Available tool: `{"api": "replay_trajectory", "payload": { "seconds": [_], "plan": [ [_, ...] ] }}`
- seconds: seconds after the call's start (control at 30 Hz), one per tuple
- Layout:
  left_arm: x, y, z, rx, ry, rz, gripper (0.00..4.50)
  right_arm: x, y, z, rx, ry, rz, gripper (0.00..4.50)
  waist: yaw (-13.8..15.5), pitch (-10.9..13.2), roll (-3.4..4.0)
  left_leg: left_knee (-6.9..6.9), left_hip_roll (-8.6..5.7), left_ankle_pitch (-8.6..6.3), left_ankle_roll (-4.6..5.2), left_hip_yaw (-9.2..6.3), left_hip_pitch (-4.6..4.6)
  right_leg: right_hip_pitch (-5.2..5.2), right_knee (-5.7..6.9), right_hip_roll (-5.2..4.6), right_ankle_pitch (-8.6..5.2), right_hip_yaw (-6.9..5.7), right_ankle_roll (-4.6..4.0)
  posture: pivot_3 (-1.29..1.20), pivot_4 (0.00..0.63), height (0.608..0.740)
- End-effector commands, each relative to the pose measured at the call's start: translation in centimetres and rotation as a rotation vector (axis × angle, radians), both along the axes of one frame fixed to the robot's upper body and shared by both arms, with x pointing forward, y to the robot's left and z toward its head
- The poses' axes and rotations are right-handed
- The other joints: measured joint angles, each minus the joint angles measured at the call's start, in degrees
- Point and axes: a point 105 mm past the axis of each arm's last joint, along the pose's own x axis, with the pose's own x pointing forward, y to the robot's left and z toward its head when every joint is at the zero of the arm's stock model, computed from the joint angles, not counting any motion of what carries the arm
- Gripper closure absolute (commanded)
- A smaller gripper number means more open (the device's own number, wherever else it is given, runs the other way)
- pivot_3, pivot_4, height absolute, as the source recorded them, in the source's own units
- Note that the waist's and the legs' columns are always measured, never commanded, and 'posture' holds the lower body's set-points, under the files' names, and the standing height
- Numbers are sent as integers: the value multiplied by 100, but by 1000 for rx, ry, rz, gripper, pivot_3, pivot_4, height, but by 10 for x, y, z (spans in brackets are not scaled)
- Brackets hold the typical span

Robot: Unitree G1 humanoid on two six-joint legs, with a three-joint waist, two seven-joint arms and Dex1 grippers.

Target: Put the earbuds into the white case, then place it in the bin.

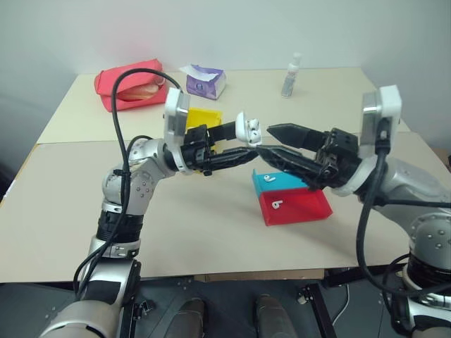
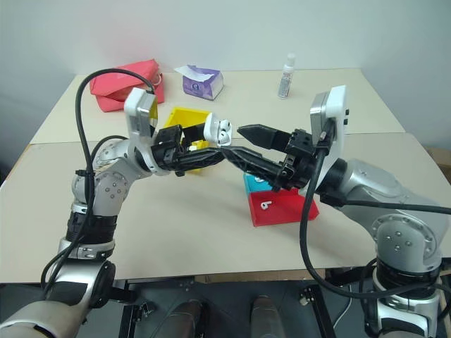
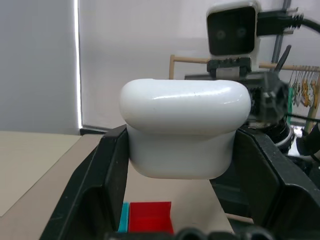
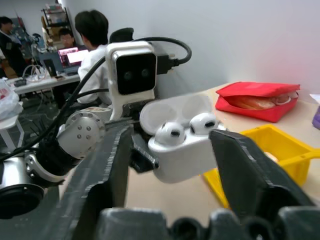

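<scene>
Your left gripper (image 2: 211, 141) is clamped tight on the white case (image 2: 220, 131), one black finger pressed on each side of its body, and you're holding it up in the air above the table (image 1: 211, 225). The lid stands swung open on the side toward your left wrist, and two earbuds (image 4: 187, 128) sit seated in the case, their rounded heads poking up from the wells.

Your right gripper (image 1: 271, 141) faces it head on. Its jaws stand parted with nothing between them; the upper fingertip sits just beside the case at lid height, the lower finger runs under the left gripper's lower finger. From the head views I can't tell whether either tip actually touches the case. In the right wrist view the case hangs between your two fingers but beyond their tips, with the right-hand finger overlapping its edge.

Below your right jaws, down on the table, lies the tray (image 1: 296, 205), red part nearer you and teal part behind, with one more earbud (image 1: 277, 205) on the red and another earbud (image 1: 269, 179) on the teal.

Behind your left jaws, low on the table, sits the bin (image 2: 184, 117), yellow and open-topped, well under the held case.

Farther back you've got the red pouch (image 1: 130, 88), the purple tissue box (image 1: 206, 82) and a small clear bottle (image 1: 292, 74) standing upright.
</scene>
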Motion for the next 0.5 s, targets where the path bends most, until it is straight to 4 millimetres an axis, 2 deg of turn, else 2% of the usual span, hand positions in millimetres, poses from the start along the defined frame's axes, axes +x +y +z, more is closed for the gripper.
{"api": "replay_trajectory", "payload": {
  "seconds": [0.03,0.2,0.4,0.5],
  "plan": [
    [-4,-4,-1,28,-61,7,1710,-5,1,17,-69,-80,23,2941,-2,0,0,-2,1,0,0,0,0,0,-1,0,0,-1,0,0,150,740],
    [0,-7,-4,67,-93,15,1710,4,16,30,-301,-136,60,4485,-11,0,0,0,0,0,1,3,-1,2,-6,0,0,0,0,0,150,740],
    [2,-13,0,53,-108,-11,1710,20,43,31,-589,-188,78,4485,1,1,0,-4,4,-3,4,4,-2,-2,-15,6,0,-3,0,0,150,740],
    [2,-16,-2,47,-108,-20,1710,20,55,24,-690,-219,132,4485,0,1,0,1,1,-6,10,5,-14,-8,-19,-1,0,-3,0,0,150,740]
  ]
}}
